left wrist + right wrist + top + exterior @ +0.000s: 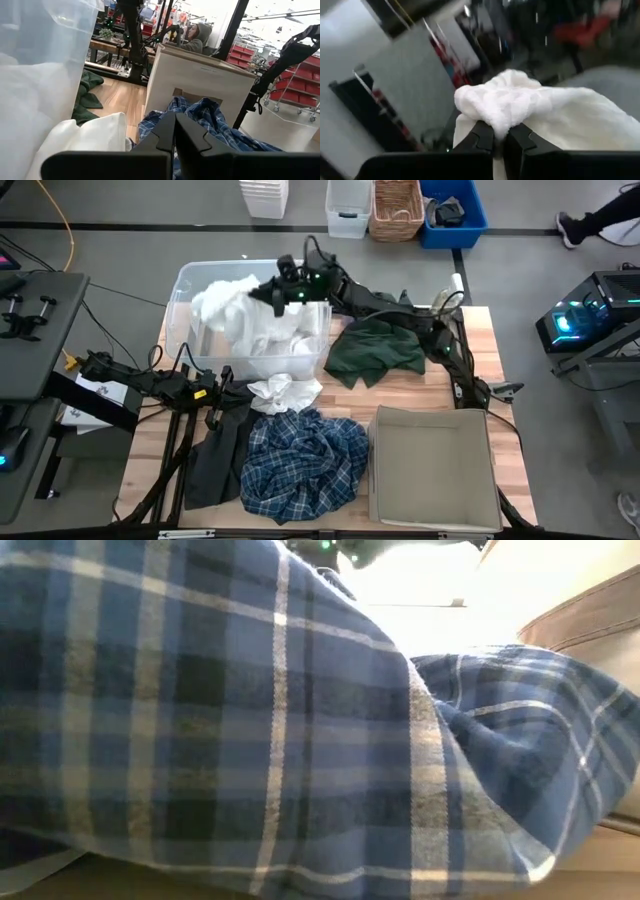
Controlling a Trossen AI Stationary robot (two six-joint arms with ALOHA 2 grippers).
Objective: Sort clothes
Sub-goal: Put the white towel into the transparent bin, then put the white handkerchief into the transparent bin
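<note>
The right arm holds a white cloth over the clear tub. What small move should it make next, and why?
Probably open and let go. The right pincer is shut on the white garment, which hangs over the clear tub where other white pieces already lie, so it should drop among them. The left pincer waits shut by the plaid shirt.

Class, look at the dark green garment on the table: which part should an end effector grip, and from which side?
Grip the dark green garment at a raised fold near its middle, coming straight down from above. It lies spread and crumpled on the table, so probably no edge stands up to take from the side.
</note>
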